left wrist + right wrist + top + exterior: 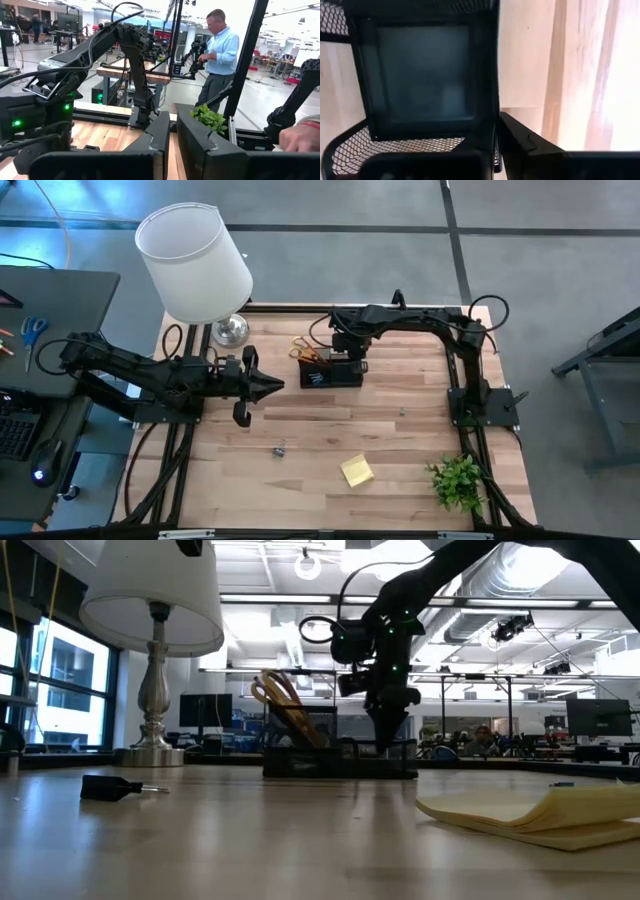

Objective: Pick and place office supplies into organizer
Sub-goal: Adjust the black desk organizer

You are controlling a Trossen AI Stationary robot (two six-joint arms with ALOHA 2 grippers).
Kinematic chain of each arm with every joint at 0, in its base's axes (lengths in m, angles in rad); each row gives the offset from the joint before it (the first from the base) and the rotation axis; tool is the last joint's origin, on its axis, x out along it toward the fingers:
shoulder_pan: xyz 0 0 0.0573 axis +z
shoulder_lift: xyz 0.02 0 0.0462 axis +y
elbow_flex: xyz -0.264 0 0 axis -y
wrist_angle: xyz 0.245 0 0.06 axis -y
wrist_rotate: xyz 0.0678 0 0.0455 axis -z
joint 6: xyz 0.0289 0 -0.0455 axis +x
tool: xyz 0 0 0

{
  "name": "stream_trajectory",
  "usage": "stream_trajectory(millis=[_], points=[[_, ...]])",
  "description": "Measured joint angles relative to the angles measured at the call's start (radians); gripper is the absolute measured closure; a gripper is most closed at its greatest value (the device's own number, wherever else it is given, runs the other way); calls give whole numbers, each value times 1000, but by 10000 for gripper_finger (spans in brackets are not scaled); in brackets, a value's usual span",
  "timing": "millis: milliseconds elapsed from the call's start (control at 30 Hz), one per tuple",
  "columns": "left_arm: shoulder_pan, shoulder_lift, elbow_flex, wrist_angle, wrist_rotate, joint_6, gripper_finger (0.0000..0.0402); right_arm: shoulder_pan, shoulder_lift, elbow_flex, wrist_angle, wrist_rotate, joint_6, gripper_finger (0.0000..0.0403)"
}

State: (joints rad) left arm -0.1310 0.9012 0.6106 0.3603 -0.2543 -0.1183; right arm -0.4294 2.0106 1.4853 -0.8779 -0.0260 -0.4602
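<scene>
The black mesh organizer stands at the table's far middle; it also shows in the low view. Yellow-handled scissors and an orange pencil stick up from its left compartment. My right gripper points down, shut, at the rim of the right compartment, whose floor is bare. A yellow sticky-note pad and a black binder clip lie flat on the near part of the table. My left gripper waits at the table's left, shut and empty. My right gripper stands over the organizer's side wall from above, pointing down. I cannot tell whether it touches the wall.
A white-shaded lamp stands at the far left corner. A small green plant stands at the near right. A tiny item lies mid-table. Blue-handled scissors lie on the dark desk at left. A person stands beyond the table.
</scene>
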Motion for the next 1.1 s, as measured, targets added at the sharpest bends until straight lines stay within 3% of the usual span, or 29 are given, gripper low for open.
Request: stream_trajectory(millis=[400,1100], points=[[0,0,0,0,0,1,378,44,0,0,-30,-10,173,400],[0,0,0,-4,0,1,378,63,0,0,-38,47,44,401]])
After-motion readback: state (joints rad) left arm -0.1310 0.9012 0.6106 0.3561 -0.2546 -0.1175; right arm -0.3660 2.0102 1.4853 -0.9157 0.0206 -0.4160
